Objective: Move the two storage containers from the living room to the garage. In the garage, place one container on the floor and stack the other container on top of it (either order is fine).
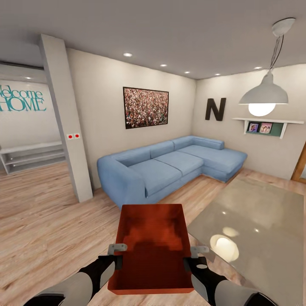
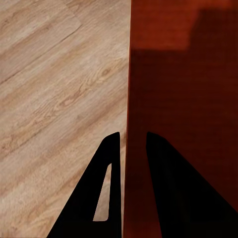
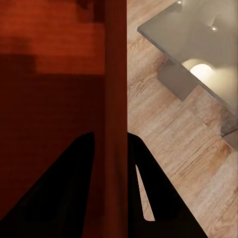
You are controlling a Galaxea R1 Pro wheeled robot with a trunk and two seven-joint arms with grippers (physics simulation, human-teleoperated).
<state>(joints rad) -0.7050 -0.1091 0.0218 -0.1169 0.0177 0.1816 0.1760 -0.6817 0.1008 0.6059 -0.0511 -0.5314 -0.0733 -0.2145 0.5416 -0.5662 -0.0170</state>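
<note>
An orange-red rectangular plastic storage container (image 1: 152, 250) with thin straight walls, a flat bottom and an open top is held off the floor between both arms, in front of the blue corner sofa (image 1: 170, 165) and over the light wood-plank floor (image 1: 42, 221). Shadows darken the part of its inside nearest the robot, while the end nearest the sofa is brightly lit.

The left gripper (image 1: 118, 255) reaches in from the container's left side, its light grey forearm angled up towards the box. In the left wrist view, the left gripper (image 2: 130, 168) straddles the container's left wall, one dark finger (image 2: 99, 198) outside above the planks and the other inside the tub, both pressed onto the thin wall.

The right gripper (image 1: 189, 257) mirrors this on the right wall. In the right wrist view, the right gripper (image 3: 115, 163) clamps that wall likewise, one finger (image 3: 148, 193) outside and one inside.

To the right of the container stands a low grey glass-topped surface (image 1: 255, 229), reflecting the white dome pendant lamp (image 1: 263, 95) that hangs above it.
</note>
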